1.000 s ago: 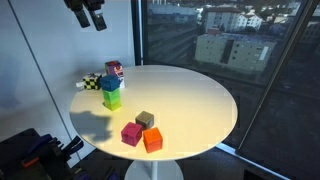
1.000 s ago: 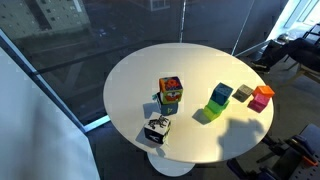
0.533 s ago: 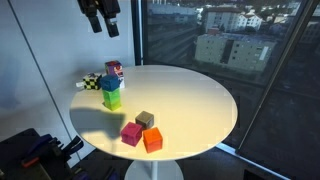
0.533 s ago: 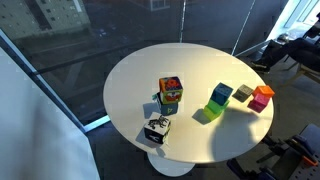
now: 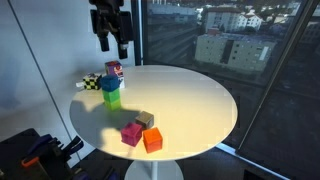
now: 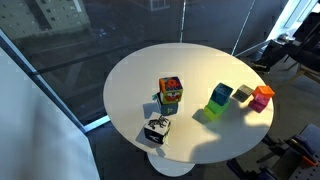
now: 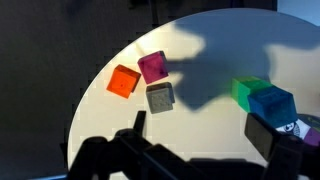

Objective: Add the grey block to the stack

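Observation:
The grey block [image 5: 146, 119] lies on the white round table [image 5: 200, 100], beside a magenta cube [image 5: 131, 133] and an orange cube [image 5: 152, 140]. It also shows in the wrist view [image 7: 159, 97] and in an exterior view [image 6: 242, 93]. The stack [image 5: 112, 85] has lime green at the bottom and blue on top. The wrist view shows its green cube [image 7: 245, 92] and blue cube [image 7: 271, 102]. My gripper [image 5: 112, 45] hangs open and empty high above the table, over the stack. Its dark fingers frame the wrist view [image 7: 200, 135].
A black-and-yellow checkered piece [image 5: 91, 83] lies just behind the stack near the table edge. A large window stands behind the table. Dark equipment [image 5: 35, 155] sits on the floor by the table.
My gripper has moved right and lower in the exterior view, from the top left corner to above the stack. No block has moved.

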